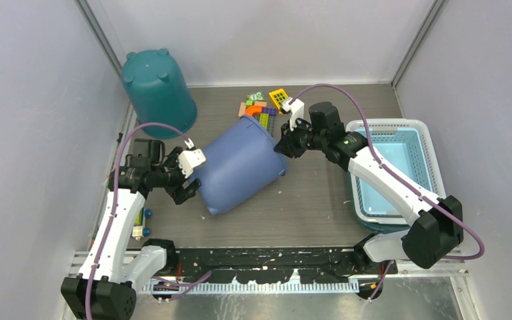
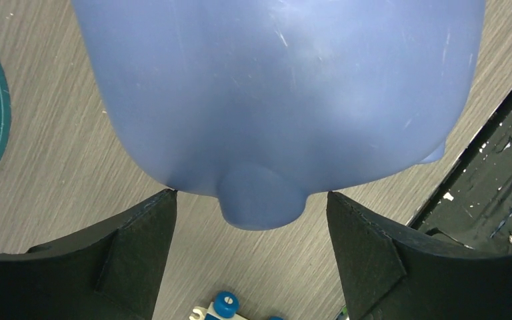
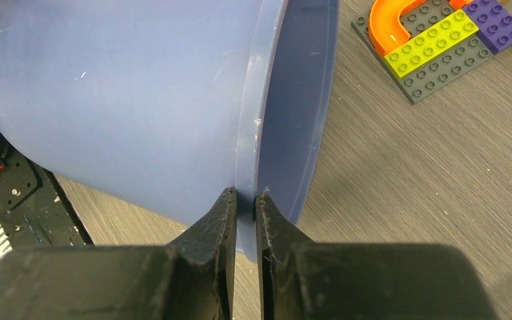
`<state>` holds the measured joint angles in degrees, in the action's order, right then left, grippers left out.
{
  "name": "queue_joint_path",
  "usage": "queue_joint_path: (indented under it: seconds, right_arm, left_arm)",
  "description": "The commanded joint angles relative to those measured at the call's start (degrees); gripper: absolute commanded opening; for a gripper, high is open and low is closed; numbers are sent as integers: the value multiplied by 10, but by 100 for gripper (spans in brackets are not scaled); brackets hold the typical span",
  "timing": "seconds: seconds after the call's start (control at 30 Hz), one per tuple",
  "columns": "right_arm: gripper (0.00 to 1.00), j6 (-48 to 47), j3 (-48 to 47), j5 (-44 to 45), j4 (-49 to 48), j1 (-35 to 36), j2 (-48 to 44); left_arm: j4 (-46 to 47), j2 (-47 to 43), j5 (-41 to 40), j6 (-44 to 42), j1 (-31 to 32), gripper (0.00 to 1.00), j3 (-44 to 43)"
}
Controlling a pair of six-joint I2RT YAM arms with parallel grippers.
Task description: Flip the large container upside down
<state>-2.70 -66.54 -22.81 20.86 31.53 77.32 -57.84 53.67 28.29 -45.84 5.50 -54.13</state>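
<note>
The large container (image 1: 240, 167) is a blue plastic tub lying tilted on its side in the middle of the table, its mouth toward the back right. My right gripper (image 1: 281, 147) is shut on its rim (image 3: 260, 100), one finger inside and one outside. In the right wrist view the right gripper (image 3: 245, 195) pinches that rim edge. My left gripper (image 1: 188, 180) is at the tub's base, on the left. In the left wrist view the left gripper (image 2: 250, 194) is open, its fingertips at the base of the tub (image 2: 273, 93), a round foot (image 2: 261, 203) between them with gaps either side.
A teal container (image 1: 158, 90) stands upside down at the back left. Toy bricks (image 1: 265, 107) lie behind the blue tub. A light blue basket (image 1: 393, 167) sits on the right. A small toy with blue wheels (image 1: 143, 223) lies near the left arm. A black rail (image 1: 267, 257) runs along the front.
</note>
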Motion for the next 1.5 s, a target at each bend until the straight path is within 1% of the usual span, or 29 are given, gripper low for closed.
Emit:
queue_joint_path:
  seconds: [0.0,0.17,0.3,0.53,0.77,0.87,1.03,1.17,1.33,1.47]
  right_arm:
    - [4,5,-12,-20,7,1,-9]
    - [6,4,-22,-27,13,1,-8]
    - [9,0,-26,-32,20,2,-12]
    - [34,-5,-54,-48,43,2,-12]
    - [50,2,-96,-52,60,2,2]
    - [53,16,-110,-39,56,1,12]
    - [54,32,-135,22,41,1,36]
    - [53,41,-147,49,40,2,55]
    - [44,35,-136,54,45,2,61]
    - [30,31,-129,52,46,2,63]
  left_arm:
    - [48,-7,31,17,2,83,0]
    - [53,-2,44,22,2,78,2]
    - [54,6,51,25,1,73,4]
    - [58,3,64,32,1,69,3]
    - [52,3,84,38,1,67,-6]
    - [51,4,92,40,2,67,-9]
    - [49,6,109,48,2,66,-15]
    - [48,7,116,54,2,66,-17]
    - [49,10,120,55,2,66,-16]
    - [49,13,127,58,3,66,-17]
